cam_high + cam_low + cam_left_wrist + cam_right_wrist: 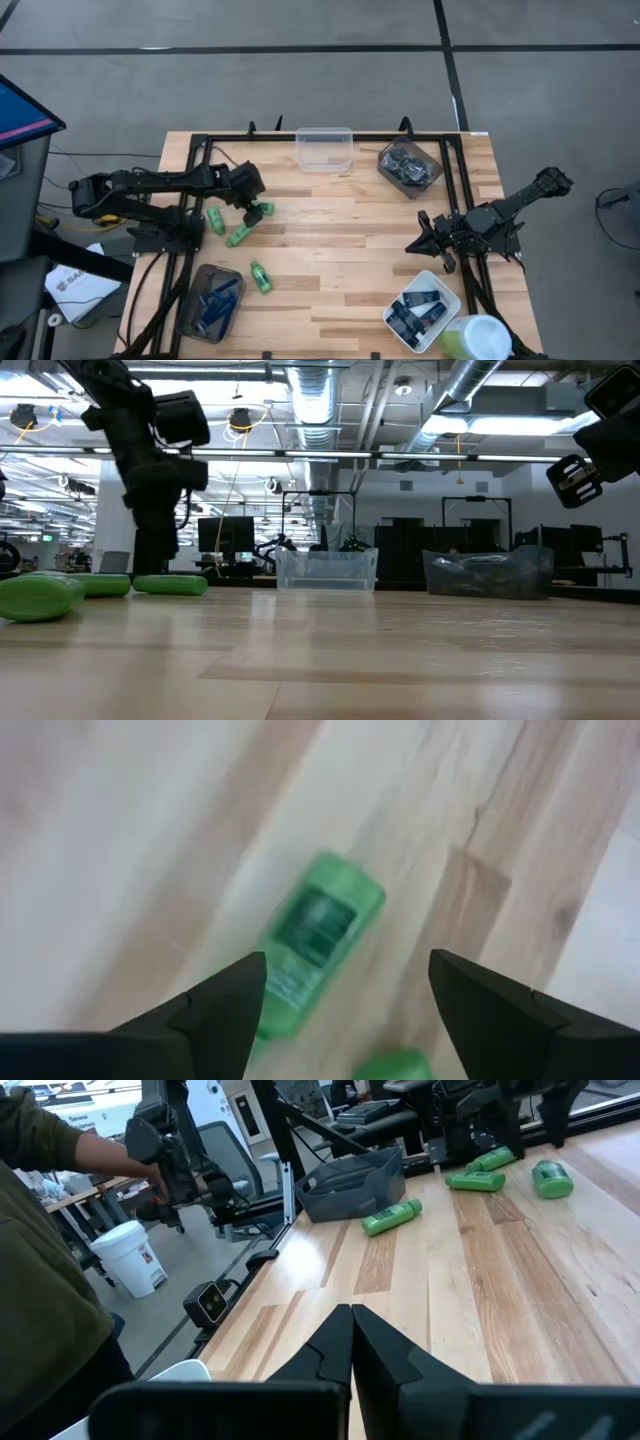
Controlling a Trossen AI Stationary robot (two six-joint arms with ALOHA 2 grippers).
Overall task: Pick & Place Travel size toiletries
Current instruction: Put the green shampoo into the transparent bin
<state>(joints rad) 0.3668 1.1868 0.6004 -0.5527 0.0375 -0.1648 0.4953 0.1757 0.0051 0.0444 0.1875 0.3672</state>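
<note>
Several bright green mini bottles lie on their sides on the wooden table's left part: one (262,210) under my left gripper, two others (215,220) (238,237) beside it and one (261,277) nearer. My left gripper (250,200) points down, open, its fingers on either side of a bottle (315,945) without touching it. Another bottle (395,1065) shows at the edge of that view. My right gripper (425,240) hovers shut (350,1330) over the table's right part, touching nothing.
A clear tub (325,148) and a dark tub of clear plastic packets stand at the far edge. A grey tub with blue razors (210,300) sits near left, a white tub of navy tubes (422,310) near right. A person's sleeve (40,1280) shows beside the table.
</note>
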